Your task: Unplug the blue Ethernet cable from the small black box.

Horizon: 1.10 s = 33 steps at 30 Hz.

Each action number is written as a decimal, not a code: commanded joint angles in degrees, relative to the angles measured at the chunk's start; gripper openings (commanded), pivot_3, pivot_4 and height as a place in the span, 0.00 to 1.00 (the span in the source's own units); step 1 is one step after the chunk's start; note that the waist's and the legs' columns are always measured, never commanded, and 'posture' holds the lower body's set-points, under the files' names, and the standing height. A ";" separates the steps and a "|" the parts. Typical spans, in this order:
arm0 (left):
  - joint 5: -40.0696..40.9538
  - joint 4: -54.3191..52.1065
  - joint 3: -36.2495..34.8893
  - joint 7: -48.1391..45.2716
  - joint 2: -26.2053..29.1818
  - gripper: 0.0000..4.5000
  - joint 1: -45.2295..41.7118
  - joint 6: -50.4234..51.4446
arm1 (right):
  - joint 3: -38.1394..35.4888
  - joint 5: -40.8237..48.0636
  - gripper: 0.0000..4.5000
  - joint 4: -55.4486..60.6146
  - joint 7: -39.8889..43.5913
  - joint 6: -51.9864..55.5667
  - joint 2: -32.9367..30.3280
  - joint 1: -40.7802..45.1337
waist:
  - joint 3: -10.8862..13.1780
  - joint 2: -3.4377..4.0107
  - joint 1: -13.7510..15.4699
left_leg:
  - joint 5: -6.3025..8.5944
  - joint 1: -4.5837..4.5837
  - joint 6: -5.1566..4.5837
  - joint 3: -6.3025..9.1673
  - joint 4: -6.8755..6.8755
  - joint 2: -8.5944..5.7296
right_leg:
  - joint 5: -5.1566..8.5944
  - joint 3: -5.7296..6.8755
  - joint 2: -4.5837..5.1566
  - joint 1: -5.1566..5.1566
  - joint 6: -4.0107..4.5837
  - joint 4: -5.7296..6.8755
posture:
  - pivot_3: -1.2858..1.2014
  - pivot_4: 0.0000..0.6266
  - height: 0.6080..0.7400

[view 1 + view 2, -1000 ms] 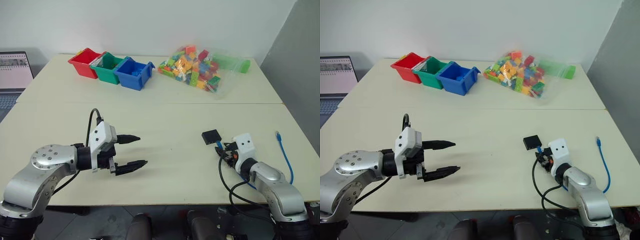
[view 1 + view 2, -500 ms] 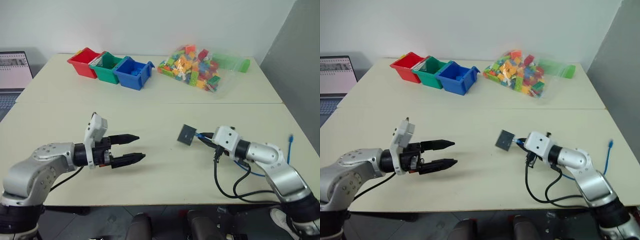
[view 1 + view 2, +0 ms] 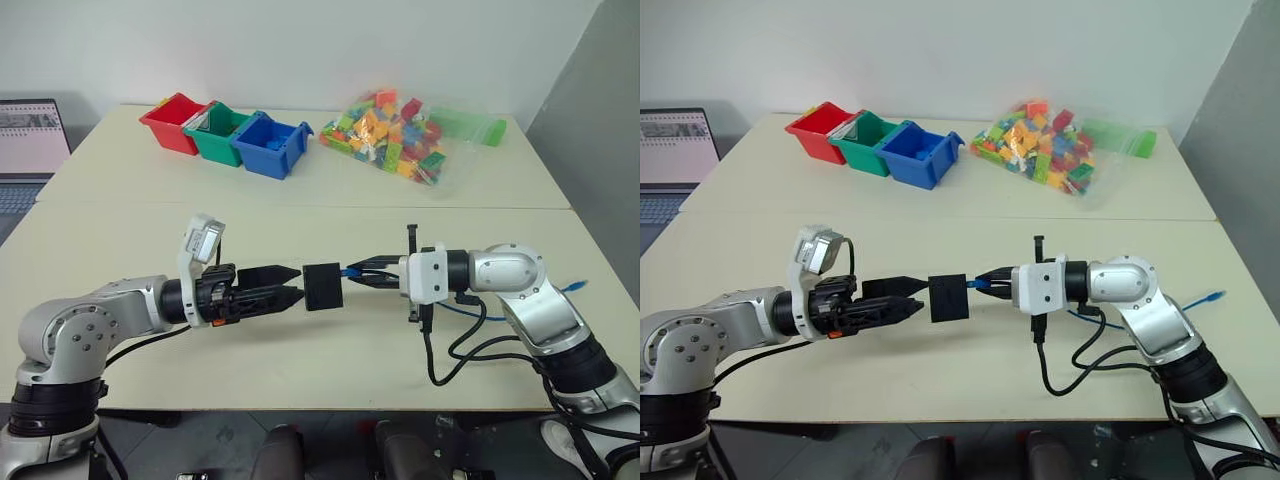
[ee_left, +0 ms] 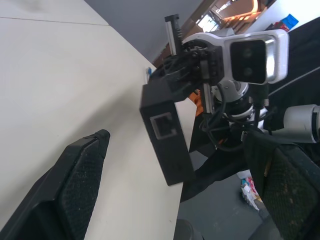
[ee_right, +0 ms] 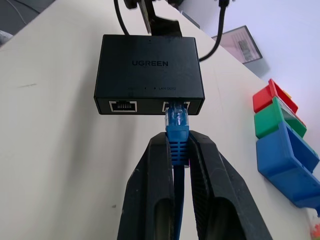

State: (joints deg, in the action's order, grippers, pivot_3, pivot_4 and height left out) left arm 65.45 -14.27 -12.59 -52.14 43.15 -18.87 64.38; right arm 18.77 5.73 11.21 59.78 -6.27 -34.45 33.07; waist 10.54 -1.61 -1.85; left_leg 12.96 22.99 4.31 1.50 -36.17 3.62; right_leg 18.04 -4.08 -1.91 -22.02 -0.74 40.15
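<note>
Cream tabletop point(image 3: 330, 215) ran under both arms, with the red, green and blue bins point(image 3: 268, 146) and a bag of coloured bricks point(image 3: 395, 135) well back toward twelve o'clock. Above the near half of the table the small black box point(image 3: 323, 286) hung in the air between the two claws, not resting on the surface.

At three o'clock from the box, the right gripper point(image 5: 172, 155) was clamped tight on the blue Ethernet cable point(image 5: 176, 131) just behind its plug, which sat seated in one of the ports on the box's side face; a second port beside it stood empty. The rest of the cable trailed back past the right arm toward the table's edge at three o'clock.

At nine o'clock from the box, the left gripper point(image 3: 282, 286) stood spread wide and held nothing, its fingertips point(image 3: 290, 272) just beside the box's far face, the box lined up with the gap between them as the left wrist view showed.

Plug, box and both claws lay along one level line from nine to three o'clock. By my judgement the left claw, already nearest the box body, would have to close on it so the right could draw the plug straight out toward three o'clock.
</note>
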 commanded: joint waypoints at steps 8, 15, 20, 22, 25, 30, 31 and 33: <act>3.54 -0.58 0.94 3.00 -2.81 0.75 -1.69 2.67 | -0.01 -0.74 0.04 2.82 0.40 0.16 1.42 2.54 | 0.00 0.00 0.00 | 0.00 0.00 0.00 0.00 -0.01 0.00 | 0.00 -0.01 0.00 0.00 0.01 0.01 | 0.52 0.24 1.00; 3.31 0.15 0.61 3.10 -2.95 0.42 -1.75 2.85 | -0.25 -1.57 0.04 3.40 -0.20 0.22 1.54 2.32 | 0.00 0.00 0.00 | 0.00 0.00 0.00 0.00 -0.01 -0.01 | 0.00 -0.01 0.00 0.00 0.01 0.01 | 0.52 0.24 1.00; 2.82 0.73 0.85 3.30 -3.08 0.17 -1.76 2.77 | -0.08 -2.63 0.04 3.26 -0.31 -0.30 1.85 2.58 | 0.00 0.00 0.00 | 0.00 -0.01 0.00 0.00 -0.01 0.00 | 0.00 0.00 0.00 0.00 0.01 0.02 | 0.52 0.24 1.00; 2.68 0.65 0.99 3.57 -3.20 0.17 -1.63 2.76 | 0.02 -2.90 0.04 3.32 0.00 -0.93 1.71 2.45 | 0.00 0.00 0.00 | 0.00 0.00 0.00 0.00 -0.01 -0.01 | 0.00 -0.01 0.00 0.00 0.01 0.01 | 0.52 0.24 1.00; 2.22 0.55 1.17 3.33 -2.93 0.17 -1.26 2.60 | 0.11 -1.92 0.04 3.97 1.40 -0.96 1.07 1.66 | 0.00 0.00 0.00 | 0.00 0.00 0.00 0.00 -0.01 -0.01 | 0.00 -0.01 0.00 0.00 0.01 0.01 | 0.52 0.24 1.00; -0.60 0.26 2.83 -1.06 -0.15 0.17 -0.62 1.07 | -1.77 5.87 0.29 8.29 3.60 9.39 -0.18 -0.19 | 0.00 0.00 -0.01 | 0.00 0.00 0.00 0.01 0.00 -0.01 | 0.00 0.00 0.00 0.00 0.01 0.01 | 0.52 0.24 1.00; -1.43 0.18 3.43 -2.50 0.60 0.17 -0.47 0.51 | -2.55 8.88 0.33 9.59 3.87 13.91 -0.64 -0.57 | 0.00 0.00 -0.01 | 0.00 0.00 0.00 0.02 0.00 0.00 | 0.00 0.00 0.00 0.00 0.01 0.01 | 0.52 0.24 1.00; -3.53 -0.08 4.65 -5.42 2.12 0.17 0.00 -1.19 | -4.48 16.22 0.43 12.64 3.88 24.01 -1.80 -1.18 | 0.01 0.01 -0.01 | 0.00 0.00 0.01 0.02 0.01 0.00 | 0.00 -0.01 0.00 0.00 0.01 0.01 | 0.52 0.24 1.00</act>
State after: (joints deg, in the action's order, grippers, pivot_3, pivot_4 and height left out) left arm 63.42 -13.00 -8.59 -54.28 43.95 -19.05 65.46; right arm 18.08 15.06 19.65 63.52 9.67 -35.12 31.89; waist 10.55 -1.60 -1.85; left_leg 12.96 22.98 4.32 1.51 -36.17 3.62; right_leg 18.03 -4.09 -1.90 -22.03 -0.73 40.17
